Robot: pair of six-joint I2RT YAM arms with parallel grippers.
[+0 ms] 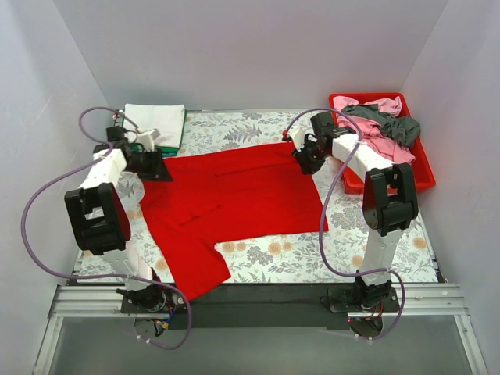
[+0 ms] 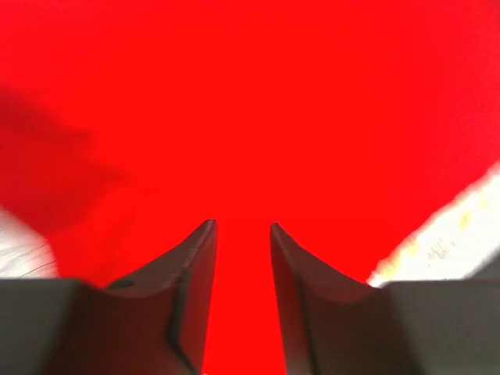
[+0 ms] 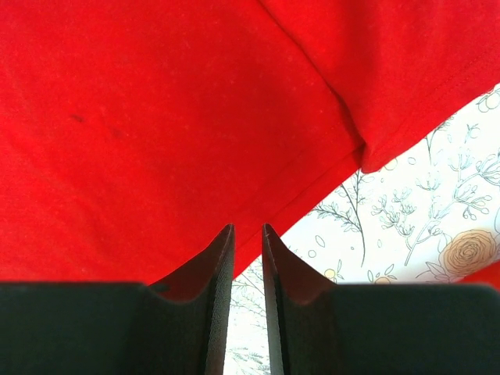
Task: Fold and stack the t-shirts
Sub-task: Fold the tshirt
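The large red t-shirt (image 1: 234, 195) lies spread on the floral tablecloth (image 1: 328, 250), one sleeve reaching toward the near left. My left gripper (image 1: 154, 166) sits low over its far-left corner. In the left wrist view (image 2: 242, 225) the jaws stand slightly apart with blurred red cloth (image 2: 273, 101) filling the gap. My right gripper (image 1: 306, 162) is at the far-right corner. In the right wrist view (image 3: 248, 226) its jaws are narrowly apart, tips at the red hem (image 3: 156, 117), with tablecloth (image 3: 406, 226) showing between them. Neither gripper holds anything.
A folded white t-shirt (image 1: 155, 121) lies on a green one (image 1: 170, 148) at the back left. A red plastic tray (image 1: 426, 178) at the back right holds crumpled pink (image 1: 383, 137) and dark grey (image 1: 394, 123) t-shirts. White walls enclose the table.
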